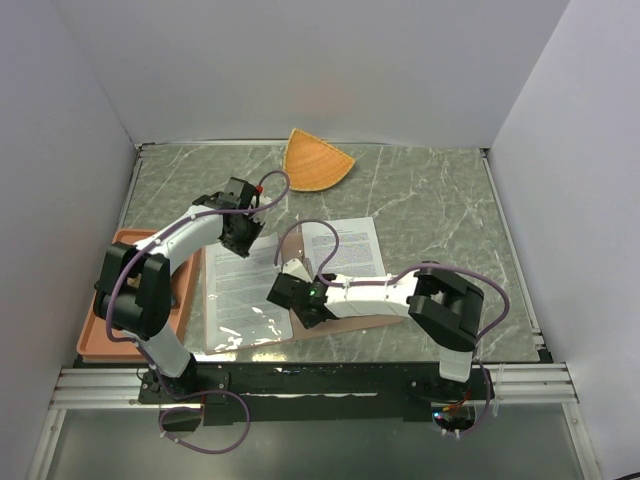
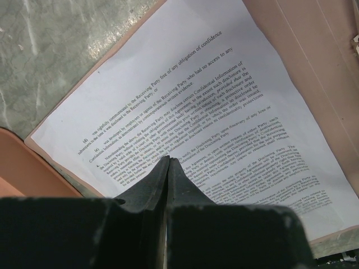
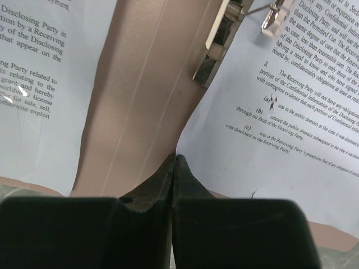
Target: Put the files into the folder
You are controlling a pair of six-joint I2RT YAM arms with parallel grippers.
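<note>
Two files (image 1: pixel 345 250) lie face up on the open folder (image 1: pixel 350 323), one on each leaf. In the top view, the first sheet (image 1: pixel 240 300) covers the leaf at 9 o'clock of the spine. The second sheet (image 1: pixel 350 245) lies at 2 o'clock of the spine, turned slightly askew.

Left gripper (image 1: pixel 240 238): positioned at the 12 o'clock end of the first sheet. In the left wrist view its fingers (image 2: pixel 160 179) are pressed together with the tips over the printed text. Contact with the paper cannot be determined.

Right gripper (image 1: pixel 292 293): positioned between the two sheets. In the right wrist view its fingers (image 3: pixel 185 179) are likewise pressed together, and the tips stand over the bare spine strip of the folder. From the tips, the first sheet is at 10 o'clock. The second sheet is at 2 o'clock, its inner edge just beside the tips. A metal clip (image 3: pixel 216 50) sits at 1 o'clock along that inner edge.

Containers: a salmon tray (image 1: pixel 100 335) lies at 9 o'clock of the folder, just beside it, with the left arm crossing above it. An orange fan-shaped dish (image 1: pixel 318 160) rests at 12 o'clock, near the far edge and well apart from the folder.

Surface: a grey-green marbled table (image 1: pixel 440 220), enclosed by plain pale walls (image 1: pixel 300 60) at 9, 12 and 3 o'clock.
</note>
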